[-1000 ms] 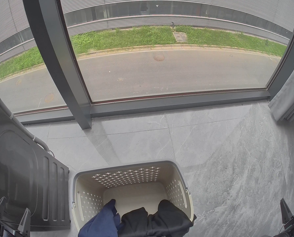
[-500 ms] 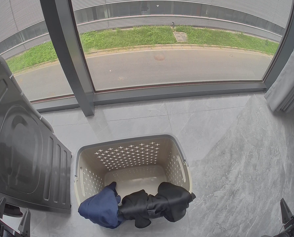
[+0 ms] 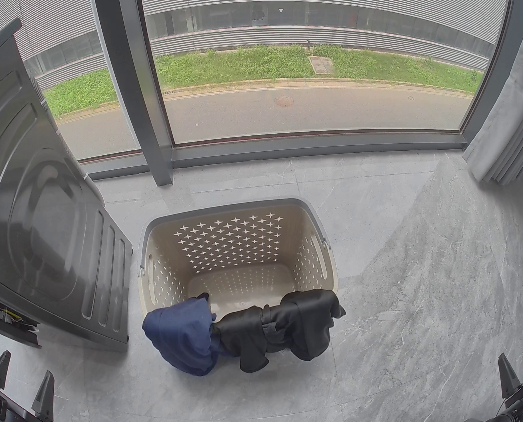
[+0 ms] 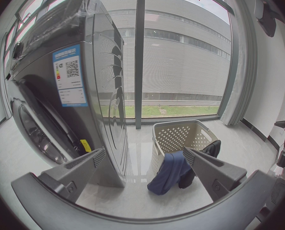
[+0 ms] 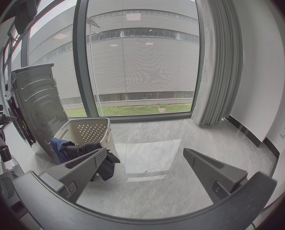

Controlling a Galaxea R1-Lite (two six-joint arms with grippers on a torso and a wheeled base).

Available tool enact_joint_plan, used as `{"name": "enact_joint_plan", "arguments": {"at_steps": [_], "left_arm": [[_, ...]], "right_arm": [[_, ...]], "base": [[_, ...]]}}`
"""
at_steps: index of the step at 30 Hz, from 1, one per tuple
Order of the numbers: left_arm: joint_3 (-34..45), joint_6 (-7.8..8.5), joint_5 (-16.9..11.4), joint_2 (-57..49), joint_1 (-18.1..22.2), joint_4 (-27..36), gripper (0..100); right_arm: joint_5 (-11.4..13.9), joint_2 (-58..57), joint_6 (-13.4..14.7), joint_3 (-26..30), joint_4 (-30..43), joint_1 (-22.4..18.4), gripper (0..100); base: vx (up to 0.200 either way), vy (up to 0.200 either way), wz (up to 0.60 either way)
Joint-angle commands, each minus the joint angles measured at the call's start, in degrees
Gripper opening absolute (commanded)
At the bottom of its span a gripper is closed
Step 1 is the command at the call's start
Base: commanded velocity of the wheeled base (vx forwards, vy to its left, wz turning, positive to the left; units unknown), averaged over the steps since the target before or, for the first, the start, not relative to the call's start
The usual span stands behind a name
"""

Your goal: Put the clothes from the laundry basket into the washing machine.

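Left gripper, right gripper spread. Ahead btwn: beige perforated plastic laundry basket, navy/black fabric clothes over near rim; open grey tile floor fwd of right.

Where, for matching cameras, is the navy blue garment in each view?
Head view: the navy blue cloth garment drapes the near rim of the beige perforated plastic laundry basket, lower left.
Left wrist view: garment on that same rim.
Right wrist view: garment on that same rim.
Shared landmark: the basket.
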Motion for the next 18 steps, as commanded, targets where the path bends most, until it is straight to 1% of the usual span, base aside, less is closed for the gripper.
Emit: {"name": "enact_joint_plan", "arguments": {"at_steps": [1, 18], "left_arm": [[0.8, -0.01, 0.0, -0.7, 0.0, 0.0, 100], [0.8, -0.01, 0.0, -0.7, 0.0, 0.0, 100]], "right_arm": [[0.0, -0.7, 0.0, 1.0, 0.0, -0.1, 100], [0.0, -0.7, 0.0, 0.9, 0.0, 0.0, 100]], "base": [[-0.2, 0.0, 0.0], [-0.2, 0.0, 0.0]]}}
